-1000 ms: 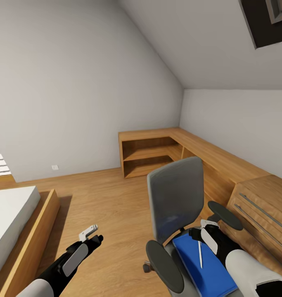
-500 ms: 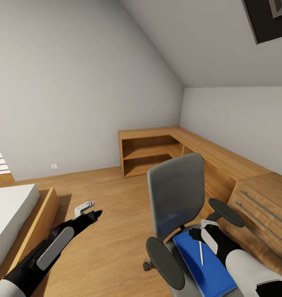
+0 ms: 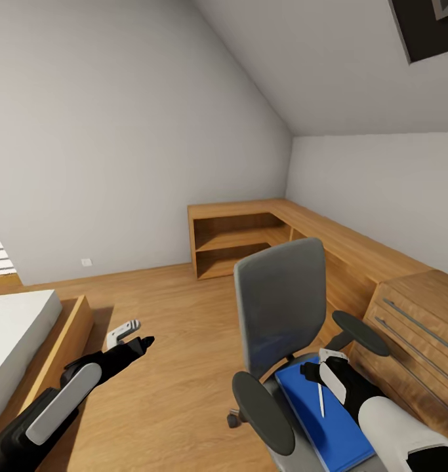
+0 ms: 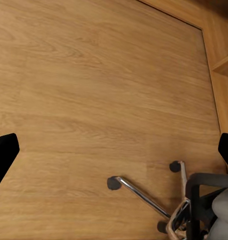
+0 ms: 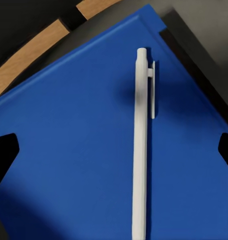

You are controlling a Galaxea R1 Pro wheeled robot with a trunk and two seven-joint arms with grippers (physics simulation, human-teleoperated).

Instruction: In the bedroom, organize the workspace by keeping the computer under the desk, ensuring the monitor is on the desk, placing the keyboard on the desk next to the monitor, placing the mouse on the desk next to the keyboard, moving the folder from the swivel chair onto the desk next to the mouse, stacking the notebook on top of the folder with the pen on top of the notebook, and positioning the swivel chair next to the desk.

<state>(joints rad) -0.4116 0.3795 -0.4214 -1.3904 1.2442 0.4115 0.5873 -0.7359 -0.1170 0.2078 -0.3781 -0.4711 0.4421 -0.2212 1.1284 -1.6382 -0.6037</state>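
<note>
**While poised over the chair: pen on folder, attic room around**

Lying on the blue folder [image 3: 328, 426]: a white pen [image 3: 321, 400], both on the swivel chair [image 3: 283, 314] seat. Just above them, right end effector [image 5: 114, 147], fingers spread wide, gripping nothing. Out over bare wood floor [image 3: 178, 341], left end effector [image 3: 128, 335], likewise spread and empty. Beyond: sloped white ceiling, wooden shelving [image 3: 233, 246] along the wall, a bed [image 3: 20, 334] at left.

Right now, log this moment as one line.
right gripper: open over pen | pen: on folder | folder: on chair | left gripper: open
</note>
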